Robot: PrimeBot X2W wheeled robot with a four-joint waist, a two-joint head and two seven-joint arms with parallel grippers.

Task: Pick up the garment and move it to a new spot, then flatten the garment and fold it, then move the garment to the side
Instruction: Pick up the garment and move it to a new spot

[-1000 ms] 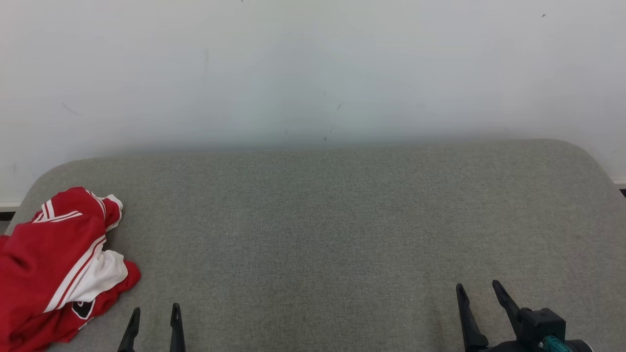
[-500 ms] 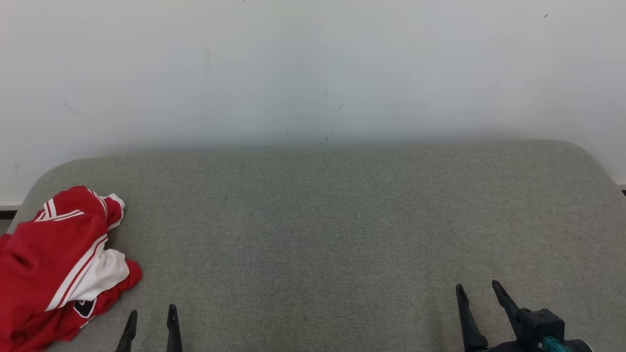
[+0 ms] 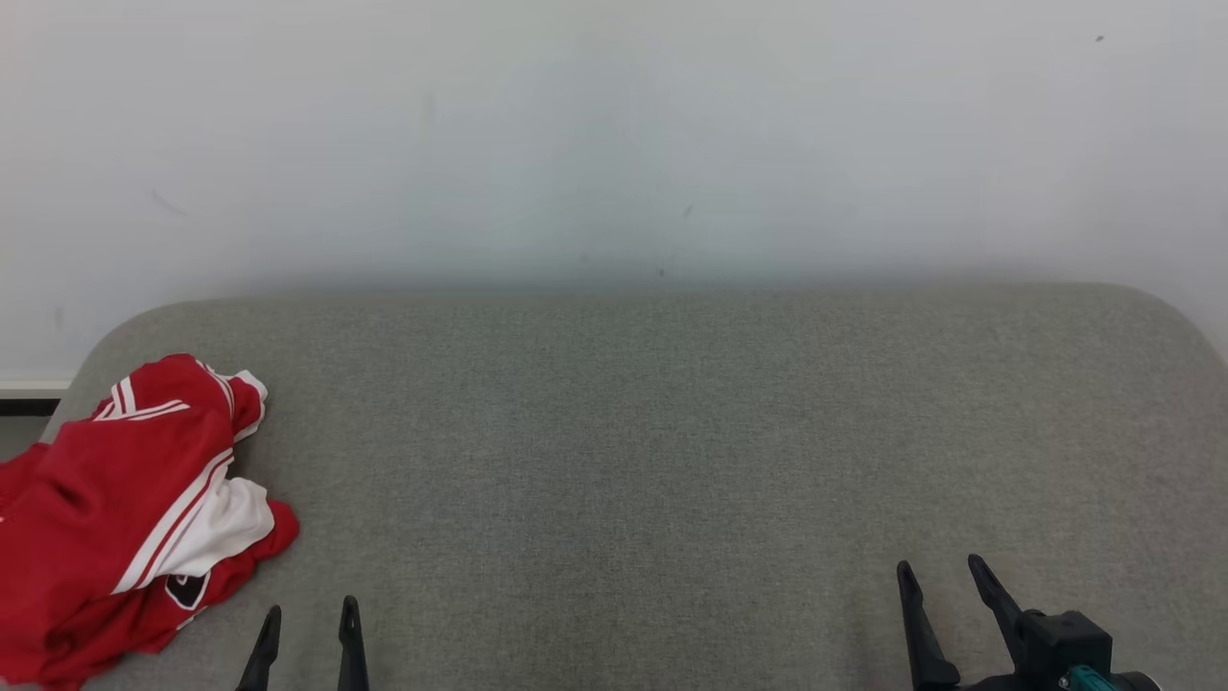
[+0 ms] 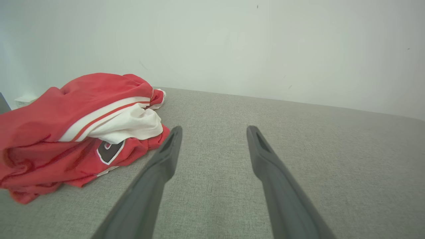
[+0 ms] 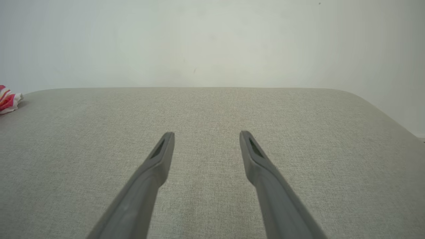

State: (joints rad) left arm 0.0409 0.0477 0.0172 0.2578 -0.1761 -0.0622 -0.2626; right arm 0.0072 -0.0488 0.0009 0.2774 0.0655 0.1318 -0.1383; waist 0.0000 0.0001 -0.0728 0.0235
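A crumpled red garment (image 3: 115, 509) with white stripes and a dark patch lies bunched at the left end of the grey padded surface (image 3: 652, 461). It also appears at the left of the left wrist view (image 4: 76, 129), and a small corner of the garment (image 5: 8, 99) shows at the far left edge of the right wrist view. My left gripper (image 3: 312, 614) hovers open just right of the garment, its fingers empty and apart (image 4: 212, 129). At the lower right my right gripper (image 3: 940, 566) is open over bare fabric (image 5: 206, 134), far from the garment.
A plain white wall (image 3: 614, 144) rises directly behind the surface. The surface has rounded corners, and its left edge runs just beyond the garment. A dark strip of baseboard (image 3: 29, 407) shows at the far left.
The head camera has shifted slightly, so the whole scene sits a little to the right. The garment lies as it did, and both grippers stay open and nearly still.
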